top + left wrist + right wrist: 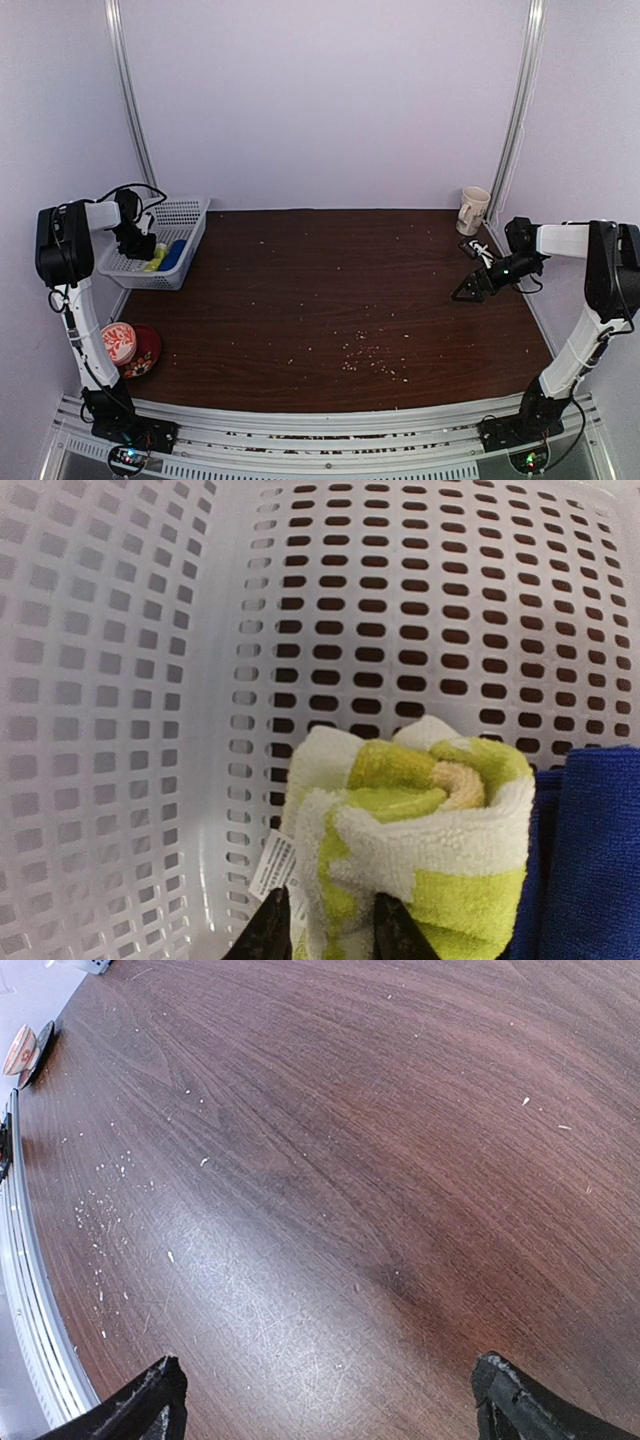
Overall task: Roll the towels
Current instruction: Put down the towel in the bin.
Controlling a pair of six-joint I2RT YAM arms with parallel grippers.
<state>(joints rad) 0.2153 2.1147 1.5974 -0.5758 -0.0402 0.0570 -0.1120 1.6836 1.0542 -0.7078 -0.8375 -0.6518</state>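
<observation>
The yellow-green towel (pixel 430 820), rolled up with white pattern and a label, lies in the white basket (pixel 400 610) against the blue towel (pixel 590 850), which is also rolled. In the top view both towels, yellow-green (pixel 155 262) and blue (pixel 173 257), sit in the near end of the basket (pixel 185 212) at the table's far left. My left gripper (pixel 330 930) reaches down into the basket (pixel 138 245), its jaws partly open at the near edge of the yellow-green roll. My right gripper (pixel 468 290) hovers open and empty over the table's right side, also in its wrist view (pixel 330 1400).
A pale mug (pixel 472 210) stands at the back right corner. A red patterned bowl and lid (pixel 125 345) sit at the near left edge. Small crumbs are scattered over the dark wooden table (pixel 350 1160). The basket's walls close round my left gripper.
</observation>
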